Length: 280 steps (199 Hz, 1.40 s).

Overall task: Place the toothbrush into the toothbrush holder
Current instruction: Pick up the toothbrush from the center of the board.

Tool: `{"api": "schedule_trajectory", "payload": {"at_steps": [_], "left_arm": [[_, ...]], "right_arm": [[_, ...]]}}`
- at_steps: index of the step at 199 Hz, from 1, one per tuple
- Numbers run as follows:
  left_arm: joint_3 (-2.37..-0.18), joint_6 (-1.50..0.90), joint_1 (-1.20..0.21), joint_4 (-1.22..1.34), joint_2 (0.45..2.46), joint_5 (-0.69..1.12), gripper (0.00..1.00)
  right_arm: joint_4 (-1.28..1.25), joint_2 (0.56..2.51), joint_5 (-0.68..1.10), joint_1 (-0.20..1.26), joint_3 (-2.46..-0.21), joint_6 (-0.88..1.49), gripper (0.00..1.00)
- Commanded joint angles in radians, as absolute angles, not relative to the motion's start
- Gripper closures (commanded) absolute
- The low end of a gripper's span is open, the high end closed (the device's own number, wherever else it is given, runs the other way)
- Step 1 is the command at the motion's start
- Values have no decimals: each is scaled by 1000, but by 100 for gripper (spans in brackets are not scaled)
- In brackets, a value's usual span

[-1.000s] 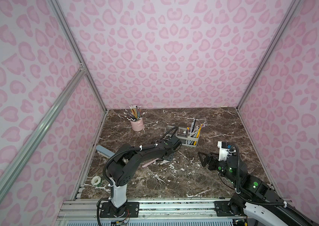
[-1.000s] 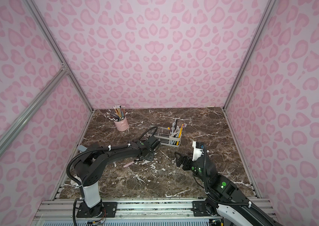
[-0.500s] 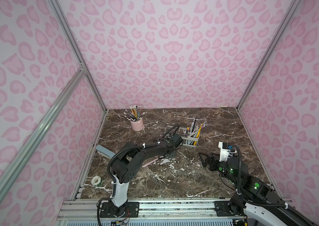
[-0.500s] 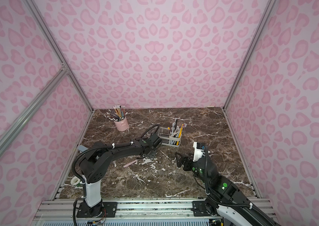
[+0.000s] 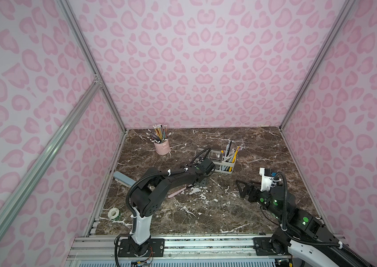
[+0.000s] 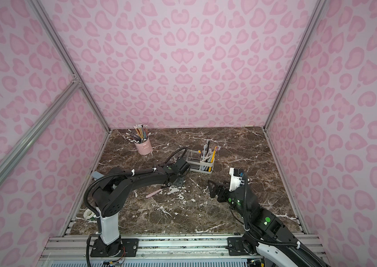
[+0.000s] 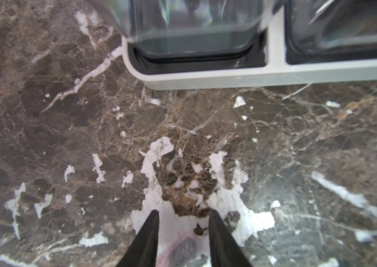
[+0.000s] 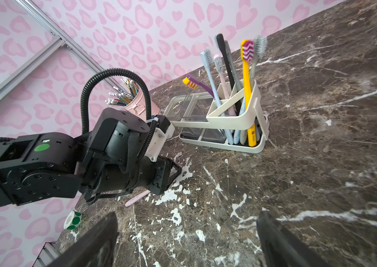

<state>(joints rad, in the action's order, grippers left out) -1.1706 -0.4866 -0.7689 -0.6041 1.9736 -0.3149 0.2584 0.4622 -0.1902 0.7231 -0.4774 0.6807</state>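
**Left arm:** reaches low and far forward from its base. The forearm is nearly level and the wrist is bent, so the left gripper (image 5: 202, 182) points down at the counter (image 5: 206, 215), just in front of the toothbrush holder (image 5: 226, 170).

**Toothbrush (image 5: 177, 192):** pink, lying flat on the counter near the holder's front and outside it. Its long axis runs diagonally. The head is toward the holder, under the left gripper, and the handle end points away from it toward the left arm's base.

**Left gripper, state:** narrow. In the left wrist view its fingers (image 7: 150, 233) flank the bristled head. They do not press it yet.

**Right arm:** elbow folded. The right gripper (image 5: 240, 189) is raised off the counter, spread wide and empty. It is well apart from the holder and aimed toward it.
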Motion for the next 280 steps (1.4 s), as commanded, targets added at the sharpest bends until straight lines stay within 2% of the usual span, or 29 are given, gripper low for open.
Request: {"api": "schedule_trajectory", "payload": {"at_steps": [1,62,91,96,105,192,228,280], "left_arm": [[-1139,-446,-759,-764,1986,-283,61],[-1102,-416,-758,-764,1970,-228,60],[-1087,-410,-758,-761,1974,-207,63],[-1086,-410,-758,-766,1976,-205,70],[-1082,-410,-759,-772,1970,-194,73],[-1007,-421,-759,-783,1943,-193,72],[-1010,-425,-757,-782,1952,-204,75],[-1019,-425,-753,-793,1947,-215,85]], "right_arm": [[256,457,-196,724,-493,688,4],[258,467,-195,724,-508,690,4],[268,470,-197,724,-523,685,5],[270,469,-199,724,-524,684,4],[270,466,-201,724,-524,686,4],[261,487,-196,724,-526,688,5],[259,485,-195,724,-520,694,4],[266,480,-198,724,-515,696,5]]}}
